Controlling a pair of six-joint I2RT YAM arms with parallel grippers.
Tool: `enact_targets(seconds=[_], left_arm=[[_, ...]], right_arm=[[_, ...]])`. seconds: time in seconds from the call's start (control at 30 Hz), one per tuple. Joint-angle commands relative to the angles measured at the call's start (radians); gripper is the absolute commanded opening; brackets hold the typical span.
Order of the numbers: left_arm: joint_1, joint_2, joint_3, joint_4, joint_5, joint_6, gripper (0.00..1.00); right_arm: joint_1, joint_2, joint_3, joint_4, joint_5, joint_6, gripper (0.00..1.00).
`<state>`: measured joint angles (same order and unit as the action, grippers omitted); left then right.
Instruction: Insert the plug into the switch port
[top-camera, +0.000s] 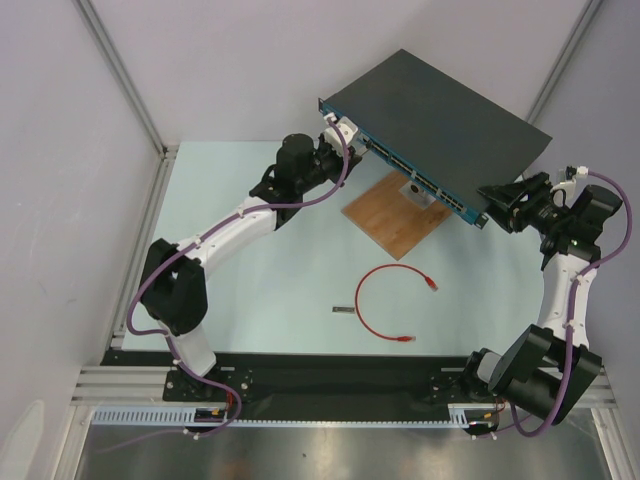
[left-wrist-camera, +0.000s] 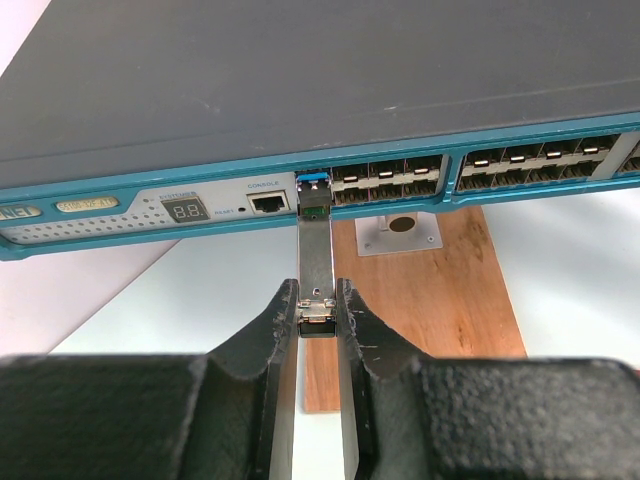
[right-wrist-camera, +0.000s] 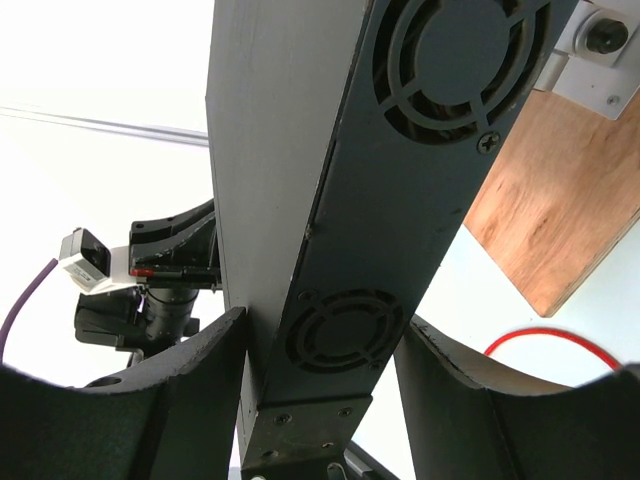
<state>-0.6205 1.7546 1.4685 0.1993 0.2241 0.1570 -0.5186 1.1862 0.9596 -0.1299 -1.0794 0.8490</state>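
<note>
The dark switch (top-camera: 440, 120) with a teal port face is held tilted above the table. My right gripper (top-camera: 500, 205) is shut on its right end; in the right wrist view the fingers (right-wrist-camera: 190, 390) clamp the fan side of the switch (right-wrist-camera: 400, 180). My left gripper (left-wrist-camera: 317, 318) is shut on the rear of a slim metal plug (left-wrist-camera: 316, 255). The plug's blue-tabbed front end sits in front of the ports, just right of the console socket (left-wrist-camera: 268, 202). All of the plug's body is still outside. In the top view my left gripper (top-camera: 352, 140) is at the switch's left front.
A wooden board (top-camera: 395, 215) with a white bracket (left-wrist-camera: 398, 230) lies under the switch. A red cable (top-camera: 395, 300) loops on the table in front of it, with a small dark piece (top-camera: 343, 311) to its left. Frame rails border the table.
</note>
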Motion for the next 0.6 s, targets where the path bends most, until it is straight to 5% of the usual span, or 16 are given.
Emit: enact_targets(seconds=[0.0, 0.57], left_arm=[[-0.024, -0.009, 0.038, 0.048, 0.087, -0.033, 0.00], [-0.081, -0.007, -0.016, 0.066, -0.015, -0.088, 0.00]], right_arm=[[0.035, 0.027, 0.042, 0.119, 0.075, -0.015, 0.00], [0.040, 0.026, 0.019, 0.158, 0.092, 0.010, 0.00]])
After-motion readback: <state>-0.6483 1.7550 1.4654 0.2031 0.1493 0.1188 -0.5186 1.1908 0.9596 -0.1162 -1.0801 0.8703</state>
